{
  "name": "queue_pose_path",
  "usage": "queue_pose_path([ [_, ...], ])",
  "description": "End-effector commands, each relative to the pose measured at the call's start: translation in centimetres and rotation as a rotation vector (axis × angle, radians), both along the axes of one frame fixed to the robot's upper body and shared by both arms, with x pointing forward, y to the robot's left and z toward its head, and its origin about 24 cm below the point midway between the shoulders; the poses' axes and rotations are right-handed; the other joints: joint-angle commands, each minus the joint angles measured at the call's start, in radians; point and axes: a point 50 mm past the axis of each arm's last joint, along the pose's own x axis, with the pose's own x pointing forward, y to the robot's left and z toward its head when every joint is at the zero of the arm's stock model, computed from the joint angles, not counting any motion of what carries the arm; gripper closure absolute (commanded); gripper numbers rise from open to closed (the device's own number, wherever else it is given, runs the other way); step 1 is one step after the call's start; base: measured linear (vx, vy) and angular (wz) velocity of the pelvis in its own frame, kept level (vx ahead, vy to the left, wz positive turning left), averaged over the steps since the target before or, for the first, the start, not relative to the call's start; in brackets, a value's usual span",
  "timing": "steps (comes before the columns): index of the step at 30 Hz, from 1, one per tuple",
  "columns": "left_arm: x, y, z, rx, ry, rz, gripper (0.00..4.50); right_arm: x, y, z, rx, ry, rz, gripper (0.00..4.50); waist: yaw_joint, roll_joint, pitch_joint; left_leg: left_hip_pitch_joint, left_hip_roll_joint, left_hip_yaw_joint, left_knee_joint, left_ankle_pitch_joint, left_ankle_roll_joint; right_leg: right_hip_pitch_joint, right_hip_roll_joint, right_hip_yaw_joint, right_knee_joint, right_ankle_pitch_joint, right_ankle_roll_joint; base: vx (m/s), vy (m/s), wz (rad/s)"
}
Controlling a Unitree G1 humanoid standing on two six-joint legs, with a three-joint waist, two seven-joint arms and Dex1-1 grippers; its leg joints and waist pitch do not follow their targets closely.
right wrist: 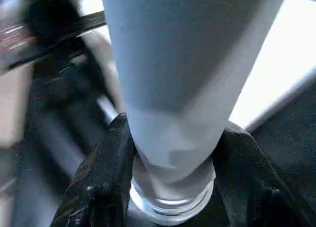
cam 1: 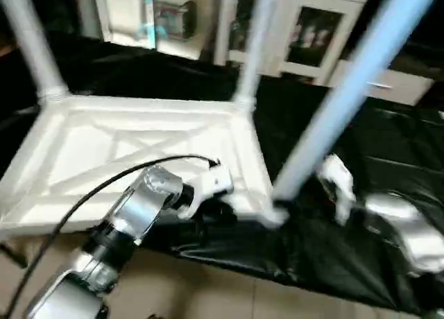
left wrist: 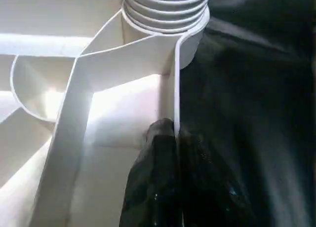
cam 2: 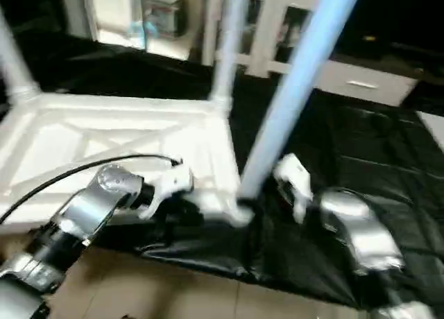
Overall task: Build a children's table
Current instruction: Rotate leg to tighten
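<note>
Resting upside down on the black sheet (cam 1: 361, 194), the table top (cam 1: 125, 159) carries three upright legs. The left gripper (left wrist: 170, 138) pinches the top's side wall just beside the near corner socket (left wrist: 168, 19). The right gripper (right wrist: 170, 163) clasps the near leg (cam 1: 333, 104) low, just above that socket.

Left hand (left wrist: 165, 187) is pinched closed, silver forearm reaching forward; right hand (right wrist: 173, 177) has its fingers (right wrist: 98, 187) closed around the leg.
</note>
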Motion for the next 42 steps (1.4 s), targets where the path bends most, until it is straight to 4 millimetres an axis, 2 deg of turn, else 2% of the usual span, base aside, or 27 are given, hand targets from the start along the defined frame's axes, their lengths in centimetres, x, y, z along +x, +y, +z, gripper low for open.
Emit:
queue_pose_path([
  [1, 1.2, -1.9, 2.2, -0.114, -0.064, 0.039, 4.5, -0.6, -1.7, -4.6, -0.157, 0.184, -0.236, 2.57, -0.004, 0.002, -0.043, 0.008, 0.045, -0.036, -0.093, -0.373, -0.036, 0.023, -0.054, 0.026, -0.098, -0.486, -0.142, 0.0, 0.0, 0.0],
  [2, 1.4, -2.0, 2.2, -0.116, -0.066, 0.056, 4.5, -0.5, -1.6, -4.7, -0.16, 0.184, -0.258, 2.57, -0.006, -0.003, -0.044, 0.009, 0.045, -0.036, -0.092, -0.376, -0.036, 0.021, -0.055, 0.025, -0.1, -0.5, -0.137, 0.0, 0.0, 0.0],
  [3, 2.2, -2.5, 2.2, -0.115, -0.084, 0.138, 4.5, 0.3, -1.2, -5.3, -0.198, 0.163, -0.402, 2.57, -0.01, -0.001, -0.044, 0.008, 0.043, -0.038, -0.091, -0.368, -0.036, 0.019, -0.056, 0.024, -0.103, -0.521, -0.125, 0.0, 0.0, 0.0],
  [4, 2.3, -2.6, 2.2, -0.114, -0.086, 0.148, 4.5, 0.5, -1.2, -5.3, -0.204, 0.161, -0.425, 2.57, -0.014, 0.0, -0.042, 0.007, 0.041, -0.038, -0.092, -0.37, -0.039, 0.016, -0.054, 0.022, -0.105, -0.534, -0.119, 0.0, 0.0, 0.0],
  [5, 2.9, -2.9, 2.3, -0.111, -0.101, 0.196, 4.5, 1.1, -1.1, -5.6, -0.22, 0.155, -0.542, 2.58, -0.018, -0.003, -0.046, 0.006, 0.041, -0.042, -0.091, -0.376, -0.041, 0.021, -0.055, 0.019, -0.106, -0.549, -0.108, 0.0, 0.0, 0.0],
  [6, 2.9, -2.9, 2.3, -0.111, -0.101, 0.196, 4.5, 1.1, -1.1, -5.6, -0.22, 0.155, -0.542, 2.58, -0.019, 0.002, -0.046, 0.007, 0.041, -0.042, -0.093, -0.368, -0.039, 0.017, -0.056, 0.02, -0.109, -0.539, -0.108, 0.0, 0.0, 0.0],
  [7, 3.4, -3.3, 2.5, -0.111, -0.121, 0.243, 4.5, 1.5, -1.0, -5.8, -0.242, 0.144, -0.638, 2.59, -0.02, 0.004, -0.048, 0.006, 0.042, -0.043, -0.094, -0.364, -0.039, 0.021, -0.056, 0.02, -0.107, -0.52, -0.112, 0.0, 0.0, 0.0],
  [8, 4.2, -4.2, 2.9, -0.131, -0.141, 0.309, 4.5, 2.3, -0.4, -5.8, -0.217, 0.14, -0.774, 2.59, -0.026, 0.005, -0.048, 0.005, 0.039, -0.039, -0.094, -0.354, -0.041, 0.014, -0.052, 0.021, -0.107, -0.487, -0.121, 0.0, 0.0, 0.0],
  [9, 4.9, -5.1, 3.4, -0.146, -0.172, 0.372, 4.5, 2.9, 0.8, -5.7, -0.185, 0.145, -0.863, 2.59, -0.026, 0.005, -0.053, 0.008, 0.038, -0.041, -0.094, -0.356, -0.053, 0.015, -0.051, 0.02, -0.102, -0.462, -0.128, 0.0, 0.0, 0.0],
  [10, 5.1, -5.4, 3.6, -0.147, -0.185, 0.388, 4.5, 3.1, 1.3, -5.7, -0.172, 0.15, -0.878, 2.59, -0.026, 0.005, -0.055, 0.009, 0.039, -0.04, -0.094, -0.347, -0.055, 0.014, -0.051, 0.021, -0.1, -0.434, -0.134, 0.0, 0.0, 0.0],
  [11, 5.1, -5.4, 3.6, -0.147, -0.185, 0.388, 4.5, 3.1, 1.3, -5.7, -0.172, 0.15, -0.878, 2.59, -0.019, 0.007, -0.061, 0.008, 0.041, -0.038, -0.093, -0.303, -0.048, 0.021, -0.051, 0.023, -0.092, -0.333, -0.153, 0.0, 0.0, 0.0],
  [12, 5.4, -5.9, 3.9, -0.154, -0.209, 0.402, 4.5, 3.6, 2.4, -5.3, -0.153, 0.133, -0.879, 2.59, -0.017, 0.008, -0.06, 0.003, 0.041, -0.032, -0.092, -0.253, -0.027, 0.023, -0.047, 0.025, -0.084, -0.228, -0.173, 0.0, 0.0, 0.0],
  [13, 5.4, -5.9, 3.9, -0.154, -0.209, 0.402, 4.5, 3.6, 2.4, -5.3, -0.153, 0.133, -0.879, 2.59, -0.017, 0.008, -0.06, 0.003, 0.041, -0.032, -0.092, -0.253, -0.027, 0.023, -0.047, 0.025, -0.084, -0.228, -0.173, 0.0, 0.0, 0.0],
  [14, 5.4, -6.1, 4.0, -0.154, -0.212, 0.4, 4.5, 3.7, 2.7, -5.2, -0.14, 0.132, -0.88, 2.59, -0.014, 0.004, -0.061, -0.001, 0.038, -0.027, -0.089, -0.227, -0.001, 0.029, -0.047, 0.026, -0.08, -0.191, -0.188, 0.051, 0.011, 0.02],
  [15, 5.4, -6.4, 4.0, -0.152, -0.213, 0.386, 4.5, 4.0, 3.4, -4.8, -0.101, 0.132, -0.878, 2.59, -0.012, 0.006, -0.063, 0.001, 0.038, -0.024, -0.085, -0.194, 0.017, 0.029, -0.05, 0.028, -0.075, -0.155, -0.2, 0.058, -0.002, 0.02],
  [17, 5.3, -6.4, 3.9, -0.148, -0.21, 0.379, 4.5, 4.2, 3.8, -4.6, -0.087, 0.122, -0.861, 2.59, -0.01, 0.008, -0.063, -0.002, 0.038, -0.023, -0.084, -0.16, 0.031, 0.032, -0.049, 0.029, -0.071, -0.114, -0.213, 0.058, -0.006, 0.01],
  [18, 5.3, -6.4, 3.7, -0.143, -0.205, 0.377, 4.5, 4.4, 4.4, -4.3, -0.06, 0.106, -0.839, 2.59, -0.005, 0.006, -0.067, -0.002, 0.038, -0.021, -0.079, -0.096, 0.056, 0.037, -0.049, 0.028, -0.059, -0.025, -0.236, 0.055, -0.011, -0.01],
  [20, 5.4, -6.4, 3.5, -0.138, -0.203, 0.379, 4.5, 4.5, 4.6, -4.2, -0.053, 0.105, -0.837, 2.59, -0.002, 0.005, -0.066, -0.001, 0.037, -0.017, -0.077, -0.068, 0.079, 0.039, -0.049, 0.028, -0.057, 0.003, -0.254, 0.027, -0.006, 0.0],
  [23, 5.4, -6.4, 3.3, -0.134, -0.197, 0.379, 4.5, 4.6, 5.0, -3.9, -0.042, 0.086, -0.819, 2.59, 0.002, 0.005, -0.061, 0.002, 0.039, -0.016, -0.081, -0.106, 0.078, 0.038, -0.05, 0.029, -0.066, -0.059, -0.254, 0.0, 0.0, 0.0],
  [24, 5.4, -6.4, 3.2, -0.134, -0.196, 0.376, 4.5, 4.6, 4.9, -3.7, -0.031, 0.079, -0.81, 2.24, 0.004, 0.007, -0.059, 0.005, 0.042, -0.017, -0.084, -0.152, 0.06, 0.036, -0.051, 0.029, -0.072, -0.122, -0.241, 0.0, 0.0, 0.0],
  [26, 5.4, -6.4, 3.2, -0.134, -0.194, 0.371, 4.5, 4.7, 4.8, -3.3, -0.016, 0.065, -0.804, 1.89, 0.004, 0.007, -0.058, 0.005, 0.043, -0.019, -0.088, -0.179, 0.041, 0.034, -0.05, 0.029, -0.075, -0.158, -0.227, 0.0, 0.0, 0.0],
  [30, 5.4, -6.3, 3.1, -0.132, -0.194, 0.361, 4.5, 4.8, 4.7, -2.4, 0.028, 0.038, -0.782, 1.55, 0.004, 0.009, -0.057, 0.004, 0.043, -0.02, -0.09, -0.186, 0.028, 0.035, -0.05, 0.03, -0.076, -0.155, -0.217, 0.0, 0.0, 0.0],
  [33, 5.4, -6.3, 3.0, -0.13, -0.191, 0.345, 4.5, 4.5, 4.4, -1.4, 0.059, 0.003, -0.759, 1.36, 0.007, 0.007, -0.057, 0.001, 0.042, -0.02, -0.09, -0.168, 0.039, 0.038, -0.05, 0.031, -0.075, -0.137, -0.211, 0.0, 0.0, 0.0],
  [36, 5.4, -6.3, 3.0, -0.13, -0.189, 0.342, 4.5, 4.4, 4.3, -1.3, 0.065, 0.002, -0.755, 1.04, 0.007, 0.006, -0.06, -0.002, 0.042, -0.02, -0.087, -0.145, 0.052, 0.037, -0.053, 0.031, -0.072, -0.122, -0.225, 0.0, 0.0, 0.0],
  [39, 5.3, -6.2, 2.8, -0.128, -0.185, 0.325, 4.5, 3.2, 3.6, -0.5, 0.069, -0.035, -0.693, 0.69, 0.012, 0.006, -0.058, -0.003, 0.045, -0.02, -0.086, -0.119, 0.074, 0.038, -0.053, 0.031, -0.069, -0.093, -0.225, 0.0, 0.0, 0.0],
  [40, 5.3, -6.2, 2.8, -0.128, -0.185, 0.325, 4.5, 3.2, 3.6, -0.5, 0.069, -0.035, -0.693, 0.61, 0.012, 0.006, -0.058, -0.004, 0.044, -0.02, -0.086, -0.118, 0.076, 0.037, -0.053, 0.031, -0.07, -0.097, -0.228, 0.0, 0.0, 0.0],
  [42, 5.0, -5.9, 2.6, -0.129, -0.168, 0.285, 4.5, 1.8, 2.8, 0.5, 0.112, -0.051, -0.588, 0.47, 0.015, 0.008, -0.055, -0.003, 0.045, -0.018, -0.085, -0.135, 0.081, 0.039, -0.052, 0.032, -0.075, -0.12, -0.222, 0.0, 0.0, 0.0],
])
